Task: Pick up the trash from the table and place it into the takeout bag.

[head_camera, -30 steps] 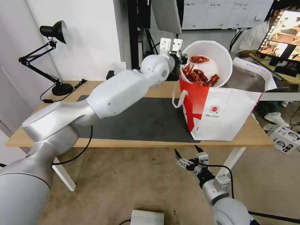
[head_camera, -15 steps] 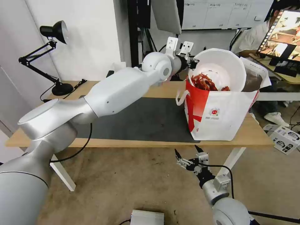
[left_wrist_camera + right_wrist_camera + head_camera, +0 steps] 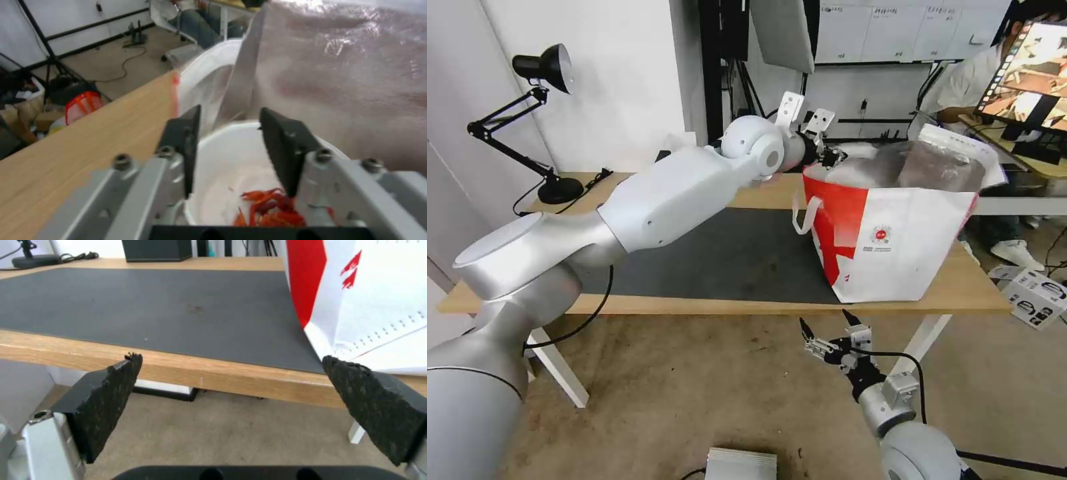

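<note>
While left arm reaches across worktop (image 3: 514,293), left pincer (image 3: 829,159) sits at bag (image 3: 894,240) mouth, fingers (image 3: 186,143) parted, not touching bowl (image 3: 222,173). Bowl lies inside bag just beyond fingers, red shells (image 3: 271,210) in it (foil lining beside). Bag stands on worktop's right end, partly on mat (image 3: 727,253). Right pincer (image 3: 829,327) waits in front of worktop edge, spread wide, holding nothing.

Bright, even indoor light with soft shadows; the foil lining (image 3: 356,66) glares and smears with blur in the left wrist view, while straight lines bow at the head view's edges.
</note>
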Available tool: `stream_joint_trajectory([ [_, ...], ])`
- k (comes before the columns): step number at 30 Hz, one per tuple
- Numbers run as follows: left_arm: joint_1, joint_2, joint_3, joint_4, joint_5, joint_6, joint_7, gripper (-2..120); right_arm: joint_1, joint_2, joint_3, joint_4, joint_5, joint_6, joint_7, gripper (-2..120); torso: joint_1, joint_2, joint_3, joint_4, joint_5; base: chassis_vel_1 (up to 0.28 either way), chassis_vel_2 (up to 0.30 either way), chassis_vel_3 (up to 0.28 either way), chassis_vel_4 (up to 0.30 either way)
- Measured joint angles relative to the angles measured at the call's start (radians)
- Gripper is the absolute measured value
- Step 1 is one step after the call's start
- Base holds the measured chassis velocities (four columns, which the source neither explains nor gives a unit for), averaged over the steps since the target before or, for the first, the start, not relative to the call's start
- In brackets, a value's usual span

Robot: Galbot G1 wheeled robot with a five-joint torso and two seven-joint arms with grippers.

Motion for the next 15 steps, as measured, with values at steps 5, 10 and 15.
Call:
stream_joint_trajectory([
  [5,0.014,0.044,-0.008,-0.046,-0.001,-0.084,0.007,66,0.0,0.0,0.0,0.0,0.0,0.0,0.0,100,0.0,0.0,0.0,0.0,0.0,0.0,0.0,0.0,0.0],
  [10,0.027,0.105,-0.01,-0.096,0.0,-0.137,0.028,80,0.0,0.0,0.0,0.0,0.0,0.0,0.0,100,0.0,0.0,0.0,0.0002,-0.0001,0.0,0.0,0.0,0.0],
  [15,0.065,0.173,-0.029,-0.169,0.0,-0.236,0.005,97,0.0,0.0,0.0,0.0,0.0,0.0,0.0,100,0.0,0.0,0.0,0.0003,-0.0002,0.0,0.0,0.0,0.0],
])
